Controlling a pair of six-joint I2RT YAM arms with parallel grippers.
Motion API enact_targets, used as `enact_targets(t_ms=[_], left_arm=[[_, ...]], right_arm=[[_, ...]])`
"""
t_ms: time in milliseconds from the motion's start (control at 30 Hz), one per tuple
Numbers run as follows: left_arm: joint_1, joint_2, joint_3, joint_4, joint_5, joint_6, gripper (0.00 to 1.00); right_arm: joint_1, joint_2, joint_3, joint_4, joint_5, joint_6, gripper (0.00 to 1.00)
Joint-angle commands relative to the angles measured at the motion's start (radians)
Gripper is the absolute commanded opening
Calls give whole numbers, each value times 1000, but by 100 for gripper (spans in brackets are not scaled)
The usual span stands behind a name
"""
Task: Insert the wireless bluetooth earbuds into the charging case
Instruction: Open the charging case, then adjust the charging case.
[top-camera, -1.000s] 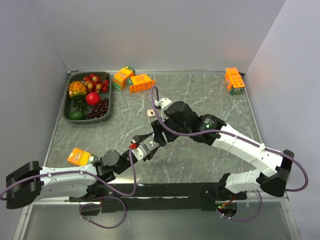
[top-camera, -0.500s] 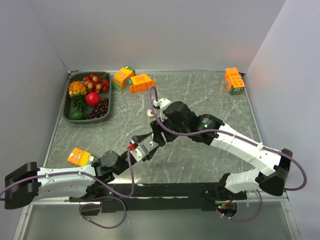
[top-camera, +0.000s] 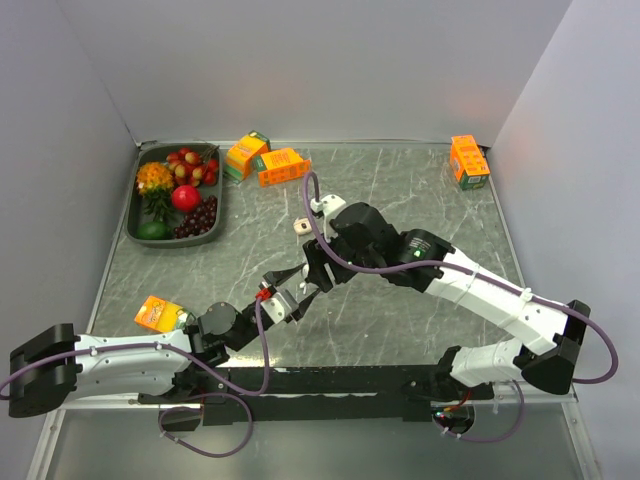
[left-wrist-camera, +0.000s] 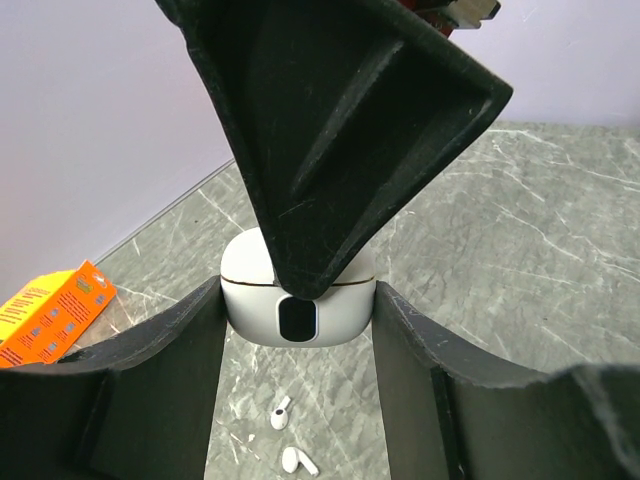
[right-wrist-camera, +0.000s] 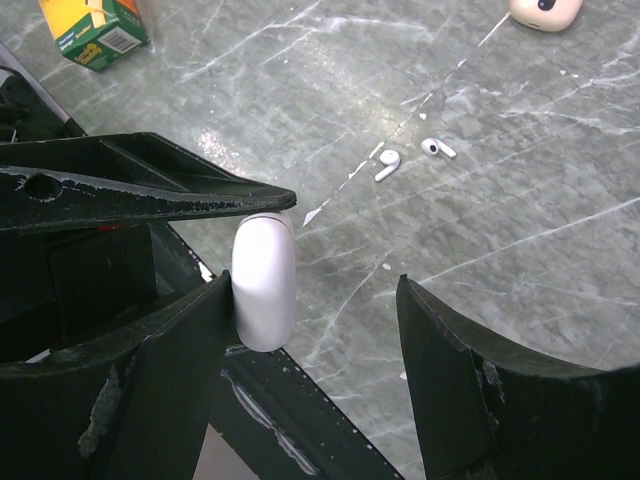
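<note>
the charging case (left-wrist-camera: 250, 300) sits between the fingers of the left end effector (left-wrist-camera: 300, 292), raised above the middle of the surface (top-camera: 400, 190). the right end effector (right-wrist-camera: 315, 290) reaches over it from the far side, one finger against the case, the other well apart. two wireless bluetooth earbuds (right-wrist-camera: 387, 165) lie side by side on the surface below the case, a second small case (top-camera: 299, 227) farther back. a fruit tray (top-camera: 134, 205) lies far left, two cartons (top-camera: 282, 166) just right of it, another carton (top-camera: 468, 160) far right, a fourth carton (top-camera: 158, 313) near left
</note>
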Motion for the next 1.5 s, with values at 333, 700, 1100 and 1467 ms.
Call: enact_targets(t_ms=[333, 700, 1100, 1467], left_arm=[[-14, -37, -1, 29, -34, 17, 1], [-17, -31, -6, 32, -40, 21, 1], [-20, -37, -7, 31, -47, 23, 1], [-24, -86, -64, 79, -145, 6, 1]], right_arm=[[-27, -52, 25, 4, 44, -4, 73], [-35, -69, 28, -3, 52, -4, 74], [-46, -75, 17, -4, 61, -4, 74], [-88, -191, -72, 141, 12, 80, 74]])
